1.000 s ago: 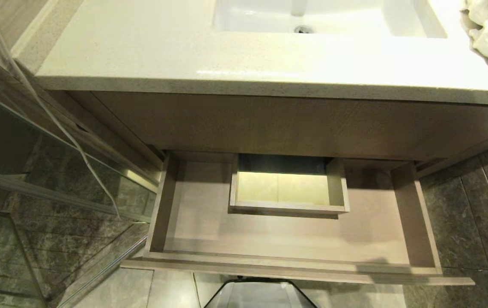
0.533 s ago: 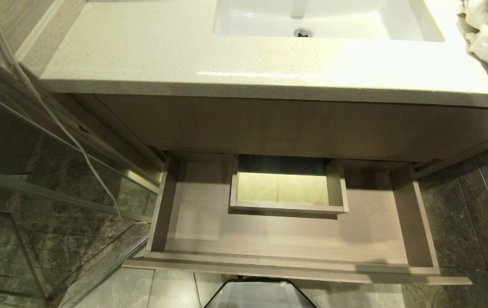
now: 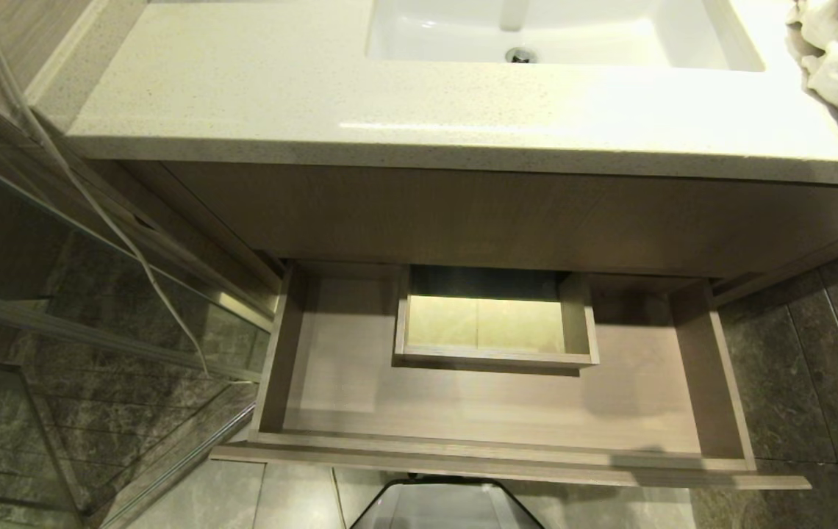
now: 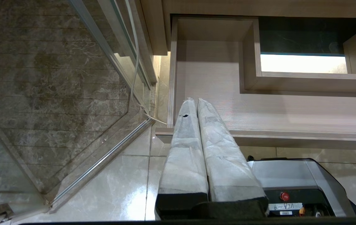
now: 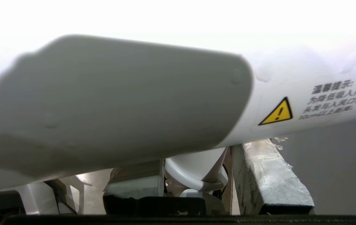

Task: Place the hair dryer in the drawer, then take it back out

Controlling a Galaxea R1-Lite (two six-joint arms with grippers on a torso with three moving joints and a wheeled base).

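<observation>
The hair dryer (image 5: 290, 90) shows only in the right wrist view, where its white plastic body fills most of the picture; a yellow warning triangle and lines of dark print sit on its side, and a loop of white cord (image 5: 193, 181) hangs beneath it. The right gripper (image 5: 196, 175) has its fingers (image 5: 268, 175) closed around the hair dryer, one wrapped finger on each side of it. It is outside the head view, so its place relative to the drawer cannot be told. The drawer (image 3: 492, 448) stands pulled out below the table (image 3: 257, 95), with a light wood-grain front edge, a pale beige floor and a boxed rectangular cut-out (image 3: 496, 323) at its back middle; nothing lies in it. The left gripper (image 4: 195, 103) points toward the drawer's front left corner, its two white-wrapped fingers pressed together with no gap. The table is a speckled cream stone top with a white sink (image 3: 566, 33) set into it and a pale towel (image 3: 831, 59) at its right end. Left of the drawer are a glass shower screen (image 3: 95, 330) and a thin white cable (image 3: 95, 206); the floor (image 3: 779, 382) is dark marbled tile at its sides and pale tile in front of it. The robot's base (image 3: 445, 507) shows just in front of the drawer.
</observation>
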